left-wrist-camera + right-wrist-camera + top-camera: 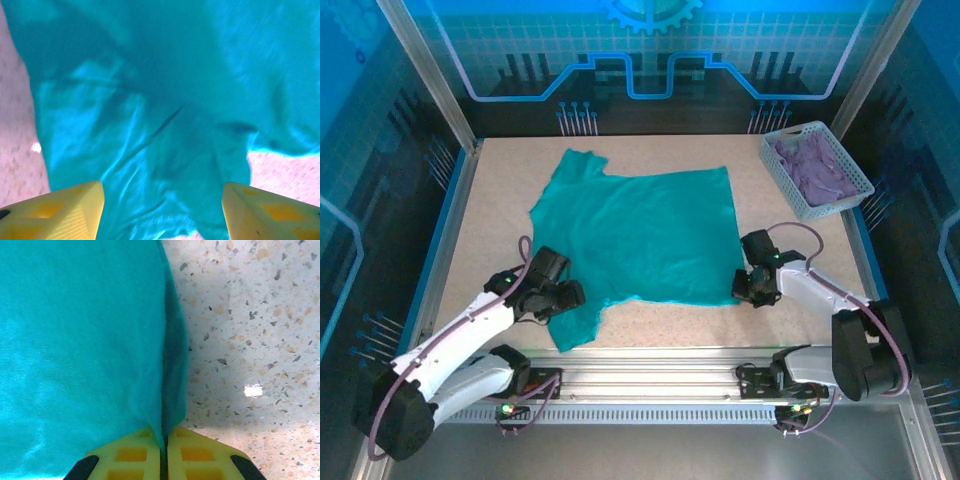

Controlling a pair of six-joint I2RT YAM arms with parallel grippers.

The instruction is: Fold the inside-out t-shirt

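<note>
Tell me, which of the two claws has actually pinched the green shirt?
The right gripper: it is clamped shut on the t-shirt at its near right corner. The left gripper hangs open over the near left sleeve, its jaws standing apart.

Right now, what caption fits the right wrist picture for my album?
The right claw pinches shut on the edge of the teal t-shirt, beside the bare speckled table.

Top external: mounted high behind the arm bases, tilted down and forward, taking in the whole table [660, 323]. Left wrist: close above the t-shirt [165, 100], looking down between the fingers of the left gripper [162, 189]. Right wrist: just as close, over shirt edge and bare tabletop. Shared with overhead: shirt's near corners.
</note>
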